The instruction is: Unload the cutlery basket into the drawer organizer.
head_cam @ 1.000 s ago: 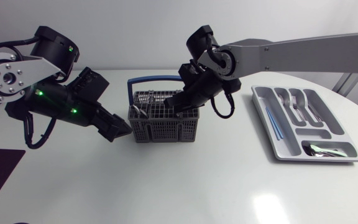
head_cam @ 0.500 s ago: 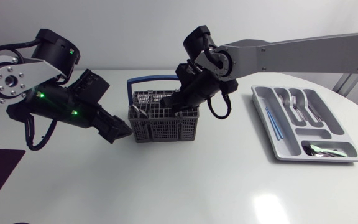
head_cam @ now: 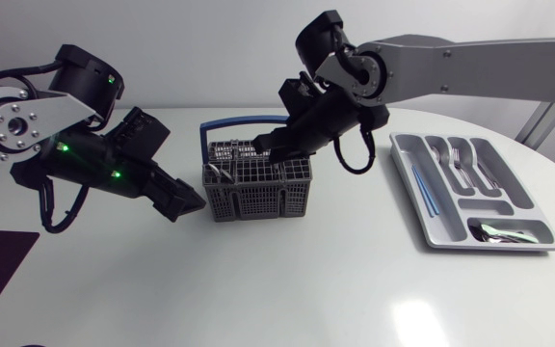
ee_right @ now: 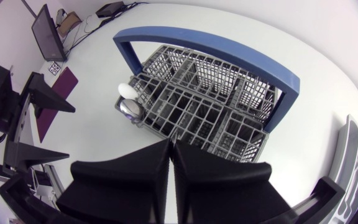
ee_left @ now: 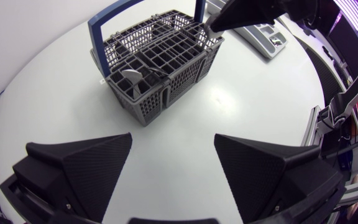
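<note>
**A:** Where does the pickup stand?

**B:** The grey plastic-lattice cutlery basket (head_cam: 258, 200) sits mid-table. The right gripper (head_cam: 261, 145) hangs over its 12 o'clock cells. Its wedge fingers are pressed nearly flat together. They hold a thin steel utensil between their tips.

**A:** What's left inside?

**B:** Two shiny steel spoon bowls (head_cam: 215, 174) poke up at the basket's 9 o'clock end. I can't see to the bottom of the other cells.

**A:** How would you do it well?

**B:** For the next piece, I'd part the fingers before descending and come straight down. That keeps clear of the blue hoop handle (head_cam: 244, 122) along the 12 o'clock side. Then I'd pinch one spoon by its neck, not both. The left gripper (head_cam: 187, 200) is spread wide and empty, just beside the 9 o'clock wall. It could brace the basket, but it crowds that end.

**A:** Room to move?

**B:** The pale grey compartmented drawer organizer (head_cam: 441, 229) lies at 3 o'clock, well apart, with steel forks (head_cam: 456, 157) already in it. Open white table (head_cam: 287, 289) lies between. The organizer sits near the table's curved rim, so I'd lift high over the basket wall and lower gently there.
</note>
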`<state>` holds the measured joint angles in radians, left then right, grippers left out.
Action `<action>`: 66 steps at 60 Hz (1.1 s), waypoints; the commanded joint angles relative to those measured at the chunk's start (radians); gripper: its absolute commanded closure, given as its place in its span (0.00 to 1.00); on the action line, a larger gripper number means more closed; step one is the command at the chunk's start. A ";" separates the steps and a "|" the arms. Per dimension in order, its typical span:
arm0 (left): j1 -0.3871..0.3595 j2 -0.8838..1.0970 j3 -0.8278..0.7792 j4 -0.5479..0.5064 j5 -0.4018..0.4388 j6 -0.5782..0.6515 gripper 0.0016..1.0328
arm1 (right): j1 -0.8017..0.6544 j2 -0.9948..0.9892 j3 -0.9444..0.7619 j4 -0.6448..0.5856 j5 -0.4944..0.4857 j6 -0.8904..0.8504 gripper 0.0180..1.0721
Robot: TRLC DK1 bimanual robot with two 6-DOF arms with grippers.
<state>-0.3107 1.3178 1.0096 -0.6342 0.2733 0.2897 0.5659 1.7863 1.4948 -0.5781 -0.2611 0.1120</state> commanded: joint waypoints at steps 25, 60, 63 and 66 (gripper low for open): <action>-0.025 0.006 -0.016 -0.010 0.009 0.017 0.10 | -0.051 -0.199 0.053 -0.157 -0.121 0.029 0.95; -0.047 -0.040 -0.026 -0.032 0.009 0.003 0.10 | -0.313 -0.521 -0.243 -0.243 -0.006 -0.035 0.95; -0.048 -0.042 -0.026 -0.032 0.009 0.003 0.10 | -0.340 -0.539 -0.272 -0.252 0.039 -0.052 0.95; -0.050 -0.042 -0.026 -0.032 0.009 0.002 0.10 | -0.368 -0.564 -0.309 -0.253 0.088 -0.072 0.95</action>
<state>-0.3511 1.2938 1.0084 -0.6567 0.2737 0.2890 0.2291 1.2625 1.2377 -0.8154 -0.2111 0.0738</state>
